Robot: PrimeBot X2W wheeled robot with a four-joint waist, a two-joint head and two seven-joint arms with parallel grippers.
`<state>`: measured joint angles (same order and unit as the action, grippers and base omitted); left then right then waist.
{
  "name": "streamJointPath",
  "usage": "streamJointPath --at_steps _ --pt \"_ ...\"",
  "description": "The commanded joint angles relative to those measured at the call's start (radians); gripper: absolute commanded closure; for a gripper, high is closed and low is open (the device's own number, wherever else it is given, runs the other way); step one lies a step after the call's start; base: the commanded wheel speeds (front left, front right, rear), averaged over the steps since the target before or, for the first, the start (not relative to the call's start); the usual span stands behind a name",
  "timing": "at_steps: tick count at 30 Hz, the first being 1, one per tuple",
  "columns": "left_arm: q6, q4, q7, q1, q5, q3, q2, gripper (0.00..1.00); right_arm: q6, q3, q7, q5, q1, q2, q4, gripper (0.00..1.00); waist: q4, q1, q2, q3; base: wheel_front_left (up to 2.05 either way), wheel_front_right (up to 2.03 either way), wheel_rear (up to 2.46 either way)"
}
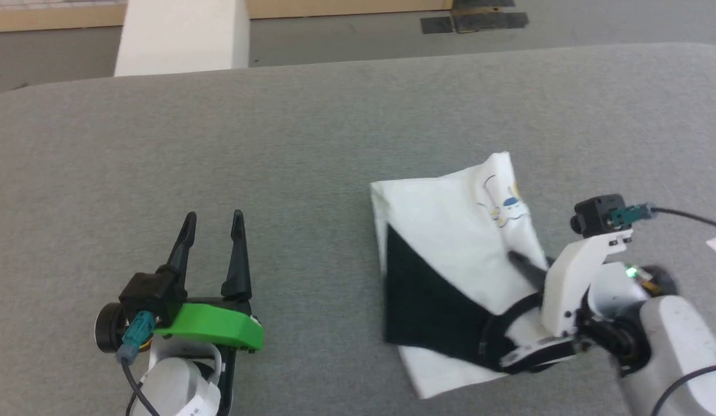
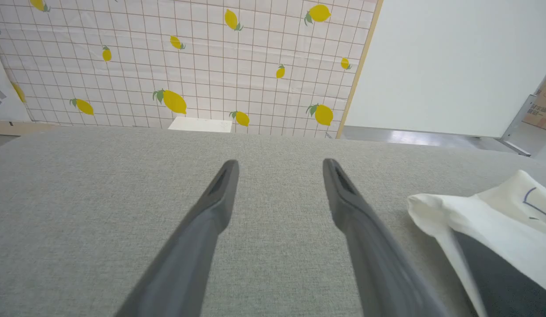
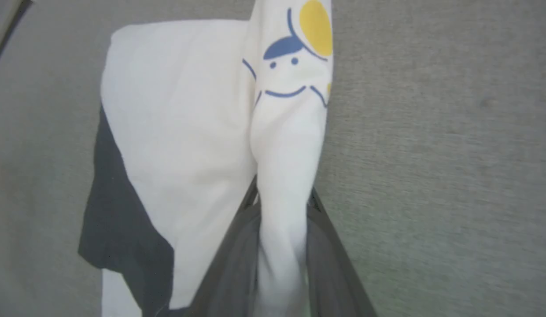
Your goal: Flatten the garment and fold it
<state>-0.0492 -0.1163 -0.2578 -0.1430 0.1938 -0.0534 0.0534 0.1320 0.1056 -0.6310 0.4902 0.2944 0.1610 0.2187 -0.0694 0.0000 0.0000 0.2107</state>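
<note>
In the head view, the garment (image 1: 450, 242) lies as a folded packet on the near right part of the counter (image 1: 335, 115), with a black wedge across its white body. The right end effector (image 1: 519, 263) sits at its right edge. The left end effector (image 1: 213, 222) stands near left with its fingers apart, well clear of the cloth.

In the left wrist view, those fingers spread over bare counter, and the garment's left edge lies off to the right.

In the right wrist view, the right end effector is clamped on a raised ridge of white cloth below the printed figure (image 3: 295, 57). We judge the folded garment is being moved off to the right by this edge. We should lift low, carry the ridge evenly rightward, and watch for layers slipping.
</note>
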Motion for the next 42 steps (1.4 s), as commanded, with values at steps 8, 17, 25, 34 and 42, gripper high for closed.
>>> streamJointPath --at_steps 8,17,25,34,42 --pt "-0.004 0.023 -0.004 -0.053 -0.049 -0.009 0.005 0.00 -0.001 0.041 0.018 -0.257 0.085 0.270 -0.032 1.00 -0.166 0.0000 0.0000 0.093 0.00 0.00 0.00" --pt "-0.006 0.049 0.021 -0.161 -0.097 -0.029 0.054 0.00 -0.001 -0.001 0.232 -0.386 0.243 0.410 0.182 1.00 -0.262 0.0000 0.0000 0.241 0.00 0.00 0.00" --pt "-0.003 0.108 0.078 -0.224 -0.129 -0.051 0.083 0.00 -0.001 -0.172 0.429 -0.496 0.411 0.406 0.457 1.00 -0.254 0.0000 0.0000 0.340 0.00 0.00 0.00" --pt "0.004 0.119 0.092 -0.233 -0.131 -0.065 0.088 0.00 -0.001 -0.338 0.602 -0.636 0.523 0.377 0.639 0.00 -0.214 0.0000 0.0000 0.361 0.00 0.00 0.00" --pt "0.019 0.063 0.042 -0.193 -0.088 -0.058 0.063 0.00 -0.001 -0.402 0.703 -0.692 0.519 0.368 0.710 0.00 -0.173 0.0000 0.0000 0.251 0.00 0.00 0.00"
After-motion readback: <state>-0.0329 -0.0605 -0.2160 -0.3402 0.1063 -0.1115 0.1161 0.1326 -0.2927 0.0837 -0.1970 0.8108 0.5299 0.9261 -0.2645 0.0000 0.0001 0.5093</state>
